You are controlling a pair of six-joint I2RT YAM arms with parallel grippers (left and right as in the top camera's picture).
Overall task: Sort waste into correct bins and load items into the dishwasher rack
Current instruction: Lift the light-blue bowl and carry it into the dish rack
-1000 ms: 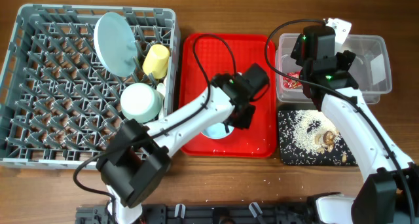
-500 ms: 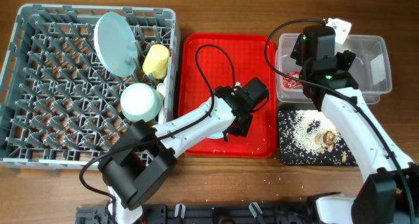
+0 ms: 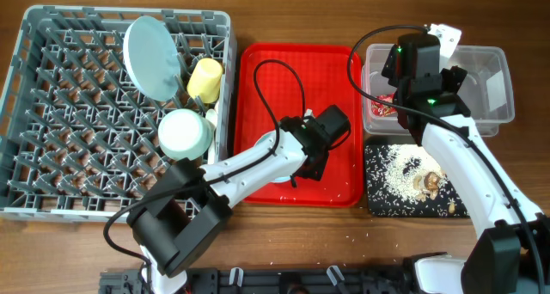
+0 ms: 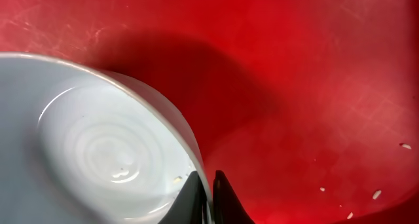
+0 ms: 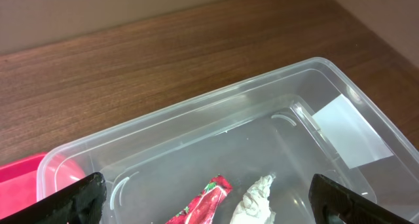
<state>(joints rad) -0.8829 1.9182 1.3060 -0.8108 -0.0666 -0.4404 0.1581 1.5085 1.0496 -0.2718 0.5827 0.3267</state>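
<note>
My left gripper [image 4: 207, 199] is shut on the rim of a pale blue bowl [image 4: 98, 145], one finger inside and one outside, over the flat red tray [image 4: 314, 86]. In the overhead view the left gripper [image 3: 314, 161] hides this bowl. My right gripper [image 5: 209, 207] is open and empty above the clear tub [image 5: 196, 126], which holds the red snack wrapper [image 5: 204, 201] and the white tissue [image 5: 255, 199]. Overhead, the right gripper [image 3: 411, 94] hangs over the tub [image 3: 491, 70]. Rice scraps [image 3: 400, 169] lie in the black tray [image 3: 375, 199].
The grey rack [image 3: 51, 113] at the left holds a pale blue plate [image 3: 150, 58] on edge, a yellow cup [image 3: 206, 77] and an upturned pale blue bowl [image 3: 185, 132]. The red tray [image 3: 266, 79] lies between rack and bins. A few rice grains [image 4: 376, 194] lie on it.
My left gripper has come down and shut on the rim of the bowl, which now sits hidden under the wrist in the overhead view. The right arm has not moved.
</note>
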